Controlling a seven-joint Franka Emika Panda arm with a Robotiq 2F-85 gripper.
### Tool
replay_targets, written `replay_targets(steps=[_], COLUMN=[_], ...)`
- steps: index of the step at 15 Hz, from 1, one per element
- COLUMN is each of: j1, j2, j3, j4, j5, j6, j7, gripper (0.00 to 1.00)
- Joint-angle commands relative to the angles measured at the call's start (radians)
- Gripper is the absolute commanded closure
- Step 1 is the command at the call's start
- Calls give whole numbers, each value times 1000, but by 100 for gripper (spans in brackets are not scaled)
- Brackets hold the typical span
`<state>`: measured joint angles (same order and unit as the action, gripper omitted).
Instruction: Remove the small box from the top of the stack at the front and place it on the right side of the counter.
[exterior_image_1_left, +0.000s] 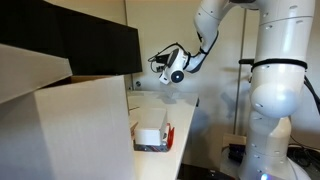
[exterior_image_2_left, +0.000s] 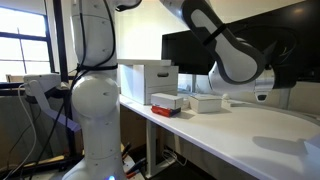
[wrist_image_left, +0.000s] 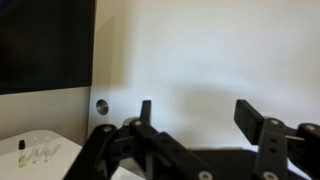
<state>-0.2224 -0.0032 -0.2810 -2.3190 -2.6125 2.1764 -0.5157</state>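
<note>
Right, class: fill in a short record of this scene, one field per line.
counter: long pale cream worktop
tool: black two-fingered tool, open, empty, raised above the worktop
stack: short pile of a white carton over a clear red-edged plastic pack, near the worktop's edge
separate boxes: two white cartons, on the worktop, apart from the pile
foreground: huge beige cardboard carton

One large carton (exterior_image_2_left: 148, 78), one short stack (exterior_image_2_left: 165, 103) of cartons, two separate small boxes (exterior_image_2_left: 205, 102), one dark monitor (exterior_image_2_left: 195, 48), one surface (exterior_image_2_left: 240, 140).
</note>
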Motion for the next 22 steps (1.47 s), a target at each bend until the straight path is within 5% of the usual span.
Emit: replay_targets(steps=[1, 8, 10, 18, 21, 22], j1=[-15, -37, -49, -97, -73, 15], j2=[-32, -37, -58, -227, -288, -317], j3=[7, -17, -28, -65, -62, -121], j4=[-20, -17, -6, -51, -101, -118], j5=[0, 2, 159, 839, 1109, 1198], j6=[25, 64, 137, 315, 255, 207], j7=[-22, 30, -42, -593, -784, -845], gripper=[47, 92, 100, 100, 100, 100])
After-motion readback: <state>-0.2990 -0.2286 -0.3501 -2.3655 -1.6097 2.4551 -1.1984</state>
